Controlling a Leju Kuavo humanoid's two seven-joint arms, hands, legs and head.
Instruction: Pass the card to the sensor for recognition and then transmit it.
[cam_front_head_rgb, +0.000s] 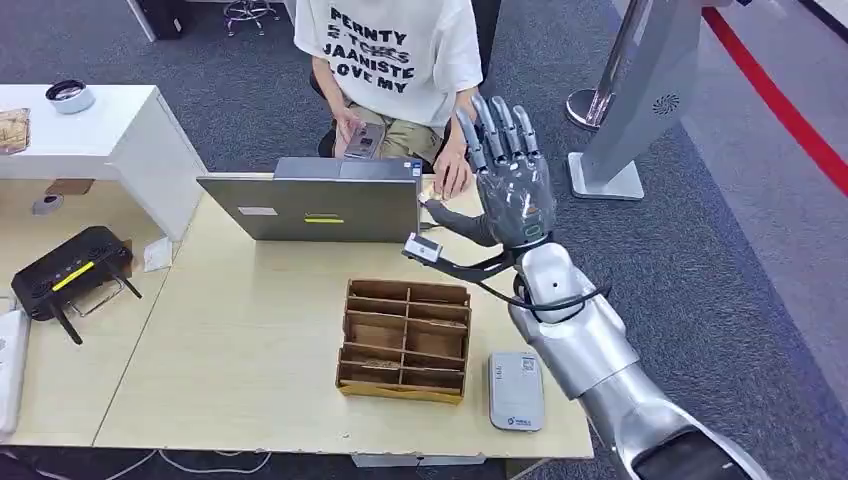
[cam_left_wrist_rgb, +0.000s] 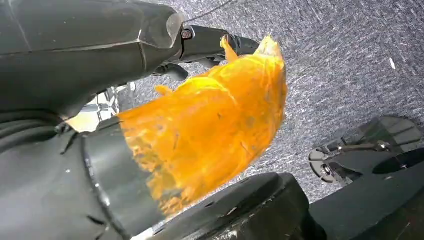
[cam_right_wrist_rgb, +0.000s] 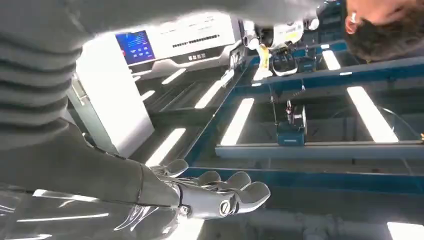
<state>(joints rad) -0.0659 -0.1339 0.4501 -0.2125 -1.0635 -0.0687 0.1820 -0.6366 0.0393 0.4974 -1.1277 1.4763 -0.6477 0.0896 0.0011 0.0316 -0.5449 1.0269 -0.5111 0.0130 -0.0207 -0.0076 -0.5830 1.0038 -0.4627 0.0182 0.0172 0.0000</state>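
Although the right hand (cam_front_head_rgb: 512, 185) was raised beyond the table's far edge with fingers spread and extended, nothing was seen held in it. The card could not be located with certainty; a pale object lay beneath the person's hand (cam_front_head_rgb: 452, 172), suggesting handover was effected. The grey sensor (cam_front_head_rgb: 516, 391) was observed near the wooden organiser (cam_front_head_rgb: 405, 339).

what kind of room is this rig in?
Looks like an office or lab workspace: grey carpet floor, a light wood desk with a laptop and a black remote controller, and a person seated behind it. The right wrist view shows ceiling strip lights.
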